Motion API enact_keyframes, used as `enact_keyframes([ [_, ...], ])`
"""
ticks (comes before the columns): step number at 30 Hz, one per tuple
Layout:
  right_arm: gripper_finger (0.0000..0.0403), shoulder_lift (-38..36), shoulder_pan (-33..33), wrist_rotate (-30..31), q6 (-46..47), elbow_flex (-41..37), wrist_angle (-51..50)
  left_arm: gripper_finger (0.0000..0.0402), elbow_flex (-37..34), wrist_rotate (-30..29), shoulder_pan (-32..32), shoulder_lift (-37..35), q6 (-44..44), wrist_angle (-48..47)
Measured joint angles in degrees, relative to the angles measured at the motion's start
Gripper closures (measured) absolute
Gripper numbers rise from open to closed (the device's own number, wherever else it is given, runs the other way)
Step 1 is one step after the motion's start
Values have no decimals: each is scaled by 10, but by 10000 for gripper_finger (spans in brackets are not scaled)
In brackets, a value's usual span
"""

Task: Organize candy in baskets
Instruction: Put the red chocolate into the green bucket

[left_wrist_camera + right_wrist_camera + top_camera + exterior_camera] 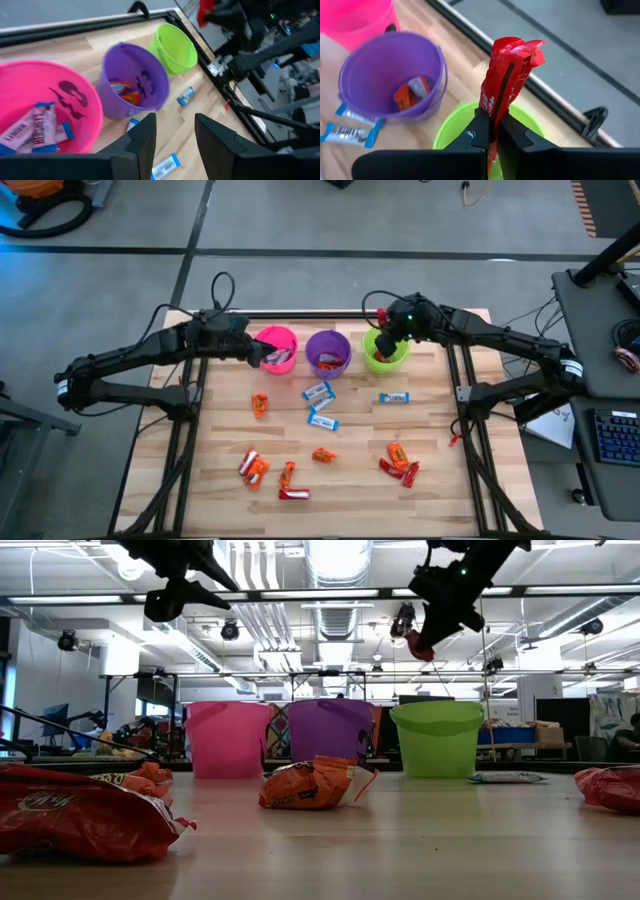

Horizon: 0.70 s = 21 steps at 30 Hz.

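Observation:
Three baskets stand in a row near the table's far edge: pink (pixel 276 348), purple (pixel 328 352) and lime green (pixel 385 352). The pink one holds blue-and-white candy (pixel 35 127), the purple one orange candy (pixel 125 92). My right gripper (pixel 494 120) hangs above the green basket (pixel 455 125), shut on a red candy bar (pixel 507 75). My left gripper (pixel 175 120) is open and empty, raised over the pink basket's left side. My right gripper pinches the red candy bar between its two fingers at a spot toward one end (pixel 492 112). Most of the wrapper sticks out past the fingertips. The bar is lifted clear, above the green basket's opening.
Loose candy lies on the wooden table nearer than the baskets: blue-and-white bars (pixel 318 392) (pixel 393 397), orange ones (pixel 260 404) (pixel 323 454), red ones (pixel 294 494) (pixel 400 465). A black frame rail (pixel 300 313) runs along the far edge behind the baskets.

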Motion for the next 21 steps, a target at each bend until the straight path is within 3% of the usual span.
enact_keyframes([
  [6, 390, -1, 0, -2, 11, -21, -18, 283, 0, -46, 4, 9, 10, 2],
  [13, 390, 5, -21, -10, 13, -37, -24, 283, 0, -46, 24, 33, 11, 6],
  [21, 390, 6, -51, -94, 64, -30, -33, 283, 0, -45, 30, 54, 34, 17],
])
